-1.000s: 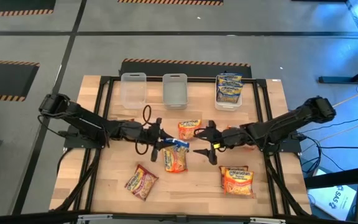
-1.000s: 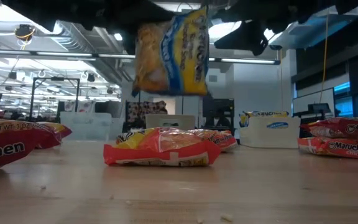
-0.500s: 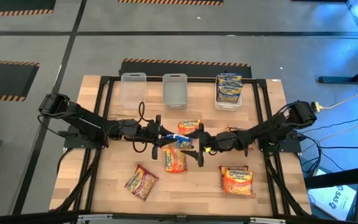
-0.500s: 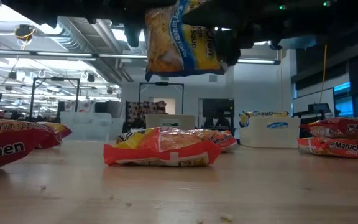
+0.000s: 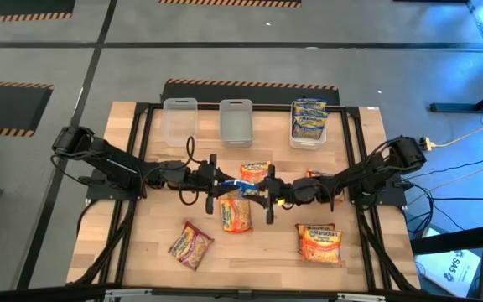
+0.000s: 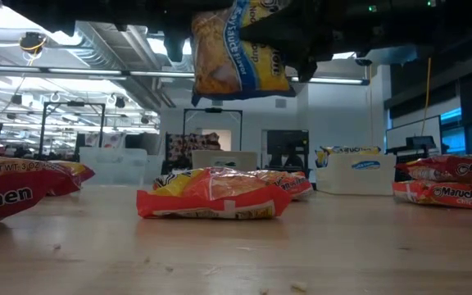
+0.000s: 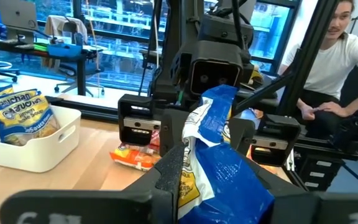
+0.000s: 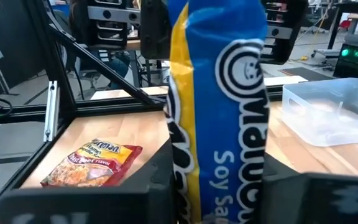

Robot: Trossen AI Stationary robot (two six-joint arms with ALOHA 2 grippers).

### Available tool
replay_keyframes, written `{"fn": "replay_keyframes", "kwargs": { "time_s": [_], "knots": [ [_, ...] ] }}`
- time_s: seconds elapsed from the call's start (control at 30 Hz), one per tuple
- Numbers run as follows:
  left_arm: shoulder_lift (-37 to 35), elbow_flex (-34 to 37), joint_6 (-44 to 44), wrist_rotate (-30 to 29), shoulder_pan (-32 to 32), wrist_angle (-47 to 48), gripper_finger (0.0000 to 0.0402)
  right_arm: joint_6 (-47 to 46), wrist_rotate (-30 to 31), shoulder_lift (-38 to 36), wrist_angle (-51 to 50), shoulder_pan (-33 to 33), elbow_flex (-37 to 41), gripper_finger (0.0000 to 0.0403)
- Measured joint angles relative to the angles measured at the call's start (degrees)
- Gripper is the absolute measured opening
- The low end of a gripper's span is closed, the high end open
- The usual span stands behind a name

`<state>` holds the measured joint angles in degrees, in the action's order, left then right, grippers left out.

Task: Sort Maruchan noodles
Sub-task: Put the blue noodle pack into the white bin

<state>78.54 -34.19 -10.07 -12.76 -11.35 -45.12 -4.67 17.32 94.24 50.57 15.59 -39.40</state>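
From above, I saw my left gripper [image 5: 221, 181] and right gripper [image 5: 262, 190] meeting over the table's middle, both on the blue-and-yellow packet [image 5: 241, 181] held in the air between them. An orange packet [image 5: 236, 215] lay right under it and another [image 5: 256, 173] just behind. Open wood lay toward the near edge, between the brown-pink packet [image 5: 191, 244] and the stacked orange pair [image 5: 319, 242]. Along the far edge stood a clear tub, a grey tub and a white bin [image 5: 309, 122] of blue-and-yellow packets.

The low view showed what the overhead could not: the packet [image 6: 238, 51] hung well clear of the orange packet [image 6: 211, 203] on the table, with free air between.

In the left wrist view, my fingers [image 7: 169, 167] were clamped on the crumpled packet [image 7: 219, 163], the right gripper facing me at its far end; a seated person [image 7: 334, 68] was beyond the frame.

In the right wrist view, the packet [image 8: 219, 112] stood on edge between my fingers [image 8: 160, 171], pinched there; a brown-pink packet [image 8: 92, 163] lay by the frame rail.
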Motion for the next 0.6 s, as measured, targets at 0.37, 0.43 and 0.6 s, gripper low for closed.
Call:
{"fn": "replay_keyframes", "kwargs": {
  "time_s": [0.37,0.43,0.6],
  "knots": [
    [-5.19,0.00,0.09,-1.07,0.36,11.18,0.0154,3.37,4.17,-6.49,-10.15,0.13,-0.02,0.0084],
    [-8.51,0.00,0.05,-2.78,0.37,17.63,0.0164,3.58,5.13,-9.57,-15.30,0.13,-0.02,0.0082],
    [-16.48,0.00,-0.13,-6.55,0.35,34.37,0.0168,3.63,10.69,-18.65,-33.08,0.13,-0.02,0.0082]
  ]
}}
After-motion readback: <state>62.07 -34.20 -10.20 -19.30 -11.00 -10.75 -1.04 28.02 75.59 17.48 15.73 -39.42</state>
